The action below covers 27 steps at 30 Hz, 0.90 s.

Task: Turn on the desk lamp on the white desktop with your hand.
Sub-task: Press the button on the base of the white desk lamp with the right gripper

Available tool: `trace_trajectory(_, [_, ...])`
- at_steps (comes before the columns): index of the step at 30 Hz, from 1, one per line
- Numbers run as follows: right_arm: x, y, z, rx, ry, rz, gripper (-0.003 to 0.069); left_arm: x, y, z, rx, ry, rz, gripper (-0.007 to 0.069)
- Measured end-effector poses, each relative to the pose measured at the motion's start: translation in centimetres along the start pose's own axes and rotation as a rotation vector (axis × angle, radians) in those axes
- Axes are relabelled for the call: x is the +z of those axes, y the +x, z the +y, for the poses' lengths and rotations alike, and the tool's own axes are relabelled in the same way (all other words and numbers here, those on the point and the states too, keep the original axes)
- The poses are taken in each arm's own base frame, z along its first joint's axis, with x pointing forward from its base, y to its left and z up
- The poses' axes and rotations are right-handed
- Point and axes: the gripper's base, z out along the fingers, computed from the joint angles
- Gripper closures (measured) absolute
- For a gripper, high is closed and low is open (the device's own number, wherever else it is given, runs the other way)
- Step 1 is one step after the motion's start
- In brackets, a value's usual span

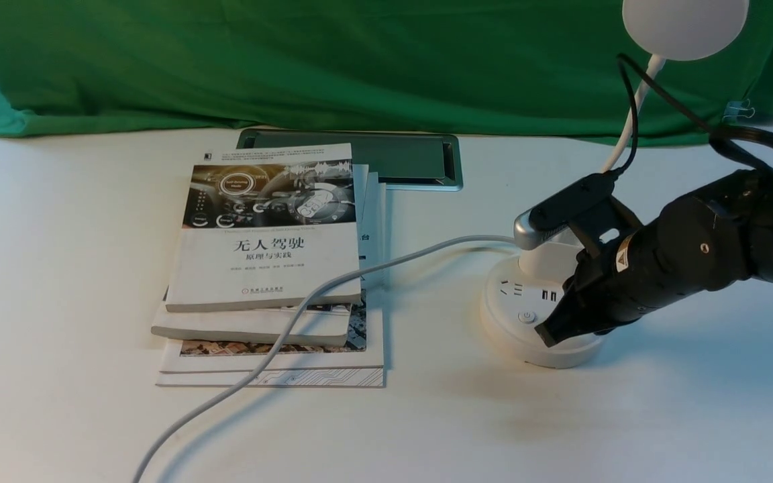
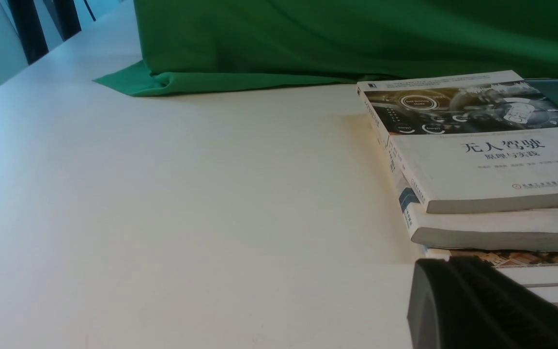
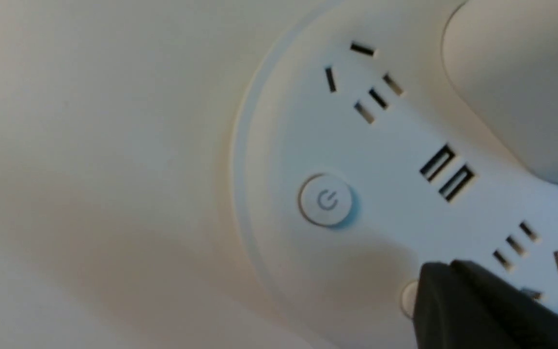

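White plastic puck-base desk lamp [image 1: 504, 305] on the flat white desktop [image 1: 58, 268] looks rigid, light, probably slidey. Black right gripper [image 1: 551, 332], clenched empty, tip maybe touching its half-hidden button [image 3: 409, 298]: poke gently, don't grab. Left gripper [image 2: 477, 305]: closed, empty.

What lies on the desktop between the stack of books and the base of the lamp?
Only the white cord of the desk lamp: it crosses the bare white desktop there and climbs onto the stack of books. The front view shows this.
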Motion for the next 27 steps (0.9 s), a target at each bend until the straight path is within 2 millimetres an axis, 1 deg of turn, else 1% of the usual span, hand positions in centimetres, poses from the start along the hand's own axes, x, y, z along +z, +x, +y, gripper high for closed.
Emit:
trace_trajectory(2, [0.5, 0.2, 0.0, -0.001, -0.003, 0.019, 0.0629, 0.0, 0.0, 0.0, 0.0, 0.0, 0.0, 0.0603])
trace_trajectory(11, [0.9, 0.3, 0.1, -0.001, -0.005, 0.033, 0.0629, 0.0, 0.0, 0.0, 0.0, 0.0, 0.0, 0.0603])
trace_trajectory(20, [1.9, 0.2, 0.0, -0.002, -0.009, 0.057, 0.0629, 0.0, 0.0, 0.0, 0.0, 0.0, 0.0, 0.0603])
trace_trajectory(24, [1.9, 0.1, 0.0, -0.002, -0.009, 0.057, 0.0629, 0.0, 0.0, 0.0, 0.0, 0.0, 0.0, 0.0603])
trace_trajectory(27, [1.7, 0.0, 0.0, -0.002, -0.007, 0.048, 0.0629, 0.0, 0.0, 0.0, 0.0, 0.0, 0.0, 0.0603])
